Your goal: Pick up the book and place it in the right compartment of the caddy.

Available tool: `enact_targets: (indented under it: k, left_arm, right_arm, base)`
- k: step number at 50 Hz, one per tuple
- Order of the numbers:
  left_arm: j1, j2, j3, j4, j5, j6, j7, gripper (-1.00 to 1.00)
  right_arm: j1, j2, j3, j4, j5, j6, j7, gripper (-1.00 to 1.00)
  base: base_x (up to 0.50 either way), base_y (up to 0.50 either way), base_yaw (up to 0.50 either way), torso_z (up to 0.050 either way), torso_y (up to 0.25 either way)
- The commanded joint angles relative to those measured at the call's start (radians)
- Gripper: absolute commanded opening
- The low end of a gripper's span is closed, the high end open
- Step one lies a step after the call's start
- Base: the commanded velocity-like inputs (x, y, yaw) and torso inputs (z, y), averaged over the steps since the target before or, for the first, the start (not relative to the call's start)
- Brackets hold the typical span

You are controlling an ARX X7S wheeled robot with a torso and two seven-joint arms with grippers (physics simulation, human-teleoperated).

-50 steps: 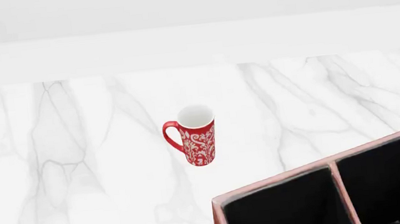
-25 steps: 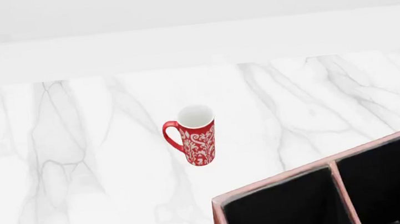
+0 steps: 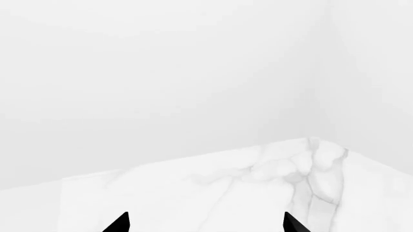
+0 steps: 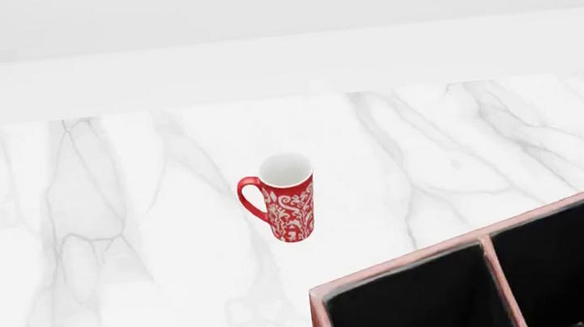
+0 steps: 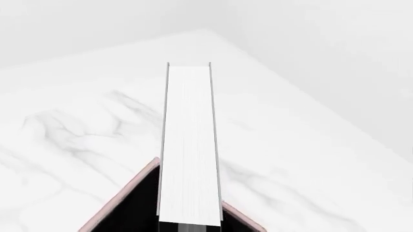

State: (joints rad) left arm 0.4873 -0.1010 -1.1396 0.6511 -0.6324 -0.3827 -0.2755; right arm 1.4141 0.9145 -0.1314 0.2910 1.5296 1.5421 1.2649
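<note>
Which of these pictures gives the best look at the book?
The right wrist view: the book fills its middle, white page edges facing the camera, above a corner of the caddy. The head view shows only the mug and the caddy, no book. The left wrist view shows just marble and the open left gripper.

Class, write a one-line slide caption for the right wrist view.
White page edges of the book seen end-on above a corner of the caddy on the marble table.

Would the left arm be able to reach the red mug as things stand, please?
Probably yes. The mug stands alone on the marble counter, apart from the caddy, with nothing near it. The left tool is open and empty, though neither arm shows in the head view.
</note>
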Motion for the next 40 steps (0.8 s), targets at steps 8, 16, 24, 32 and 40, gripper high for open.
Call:
enact_targets:
  k: [8, 16, 24, 32, 40]
  left_arm:
    - [-0.001, -0.002, 0.011, -0.002, 0.001, 0.003, -0.005, 1.0]
    - [0.002, -0.005, 0.011, 0.004, -0.002, 0.0, -0.01, 1.0]
    - [0.004, -0.004, 0.016, 0.001, 0.001, 0.004, -0.009, 1.0]
    - [0.005, -0.004, 0.022, -0.006, 0.006, 0.009, -0.007, 1.0]
    - [0.005, -0.007, 0.024, -0.006, 0.006, 0.009, -0.011, 1.0]
  right_arm:
    - [0.067, 0.045, -0.117, 0.046, 0.204, -0.026, 0.108, -1.0]
    - [0.05, 0.052, -0.13, 0.024, 0.198, -0.052, 0.077, -1.0]
    - [0.041, 0.054, -0.148, 0.014, 0.162, -0.076, 0.032, -1.0]
    - [-0.001, 0.055, -0.159, 0.015, 0.15, -0.106, 0.001, -1.0]
    - [-0.033, 0.056, -0.173, 0.014, 0.123, -0.129, -0.037, -1.0]
  base:
    - [0.0, 0.0, 0.0, 0.0, 0.001]
    - [0.0, 0.0, 0.0, 0.0, 0.001]
    - [0.0, 0.0, 0.0, 0.001, 0.001]
    - [0.0, 0.0, 0.0, 0.0, 0.001]
    - [0.0, 0.0, 0.0, 0.0, 0.001]
